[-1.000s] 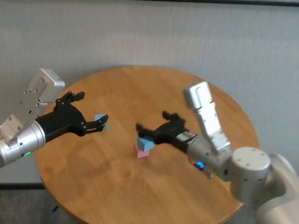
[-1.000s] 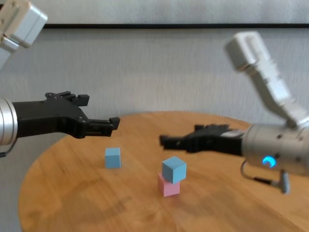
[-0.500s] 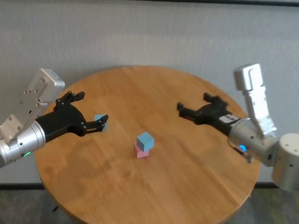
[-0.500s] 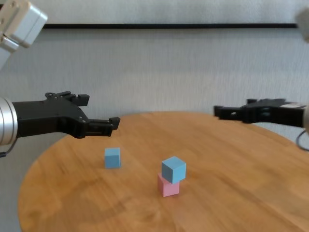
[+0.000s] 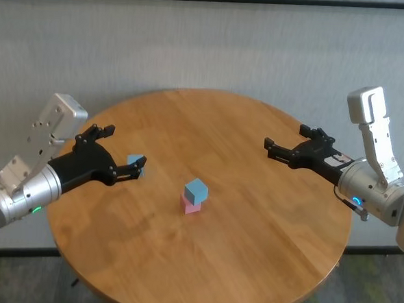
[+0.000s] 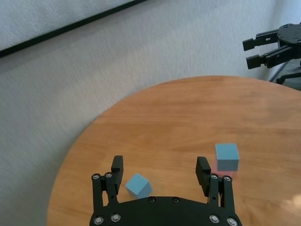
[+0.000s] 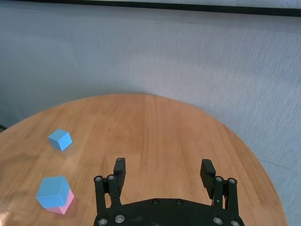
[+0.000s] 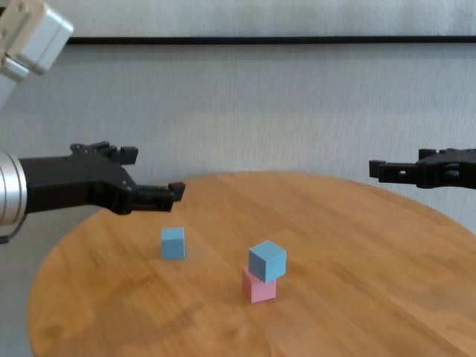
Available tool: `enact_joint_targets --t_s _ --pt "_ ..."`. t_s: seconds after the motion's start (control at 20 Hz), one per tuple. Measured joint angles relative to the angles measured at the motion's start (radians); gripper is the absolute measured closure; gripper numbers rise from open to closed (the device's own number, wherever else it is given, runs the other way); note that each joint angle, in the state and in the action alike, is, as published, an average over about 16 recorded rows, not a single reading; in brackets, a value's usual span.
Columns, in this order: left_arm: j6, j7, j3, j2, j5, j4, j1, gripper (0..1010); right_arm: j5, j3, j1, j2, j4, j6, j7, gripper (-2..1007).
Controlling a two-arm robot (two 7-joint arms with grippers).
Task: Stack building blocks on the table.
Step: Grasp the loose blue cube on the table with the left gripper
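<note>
With a blue block (image 5: 196, 189) now atop the pink block (image 5: 191, 205) at mid-counter (image 5: 252, 223), the open right hand (image 5: 284, 150) has withdrawn; the open left hand (image 5: 122, 167) hovers over the loose blue block (image 5: 135, 160) nearby, next to stack.

On the round wood-grain table (image 5: 252, 230) a light blue cube (image 5: 196, 189) sits skewed atop the pale pink cube (image 5: 191, 205); a second blue cube (image 5: 135, 162) rests apart, to their left.
</note>
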Motion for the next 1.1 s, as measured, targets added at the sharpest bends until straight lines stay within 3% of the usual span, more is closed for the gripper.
enact_joint_targets --t_s 0.45,1.1 --pt "-0.010 -0.018 0.001 -0.035 -0.009 0.105 -0.034 9 -0.001 -0.002 -0.001 0.001 0.001 -0.002 0.001 0" --pt "-0.039 -0.037 0.015 -0.138 -0.027 0.371 -0.156 9 -0.007 -0.005 -0.001 -0.004 0.001 0.001 -0.004 0"
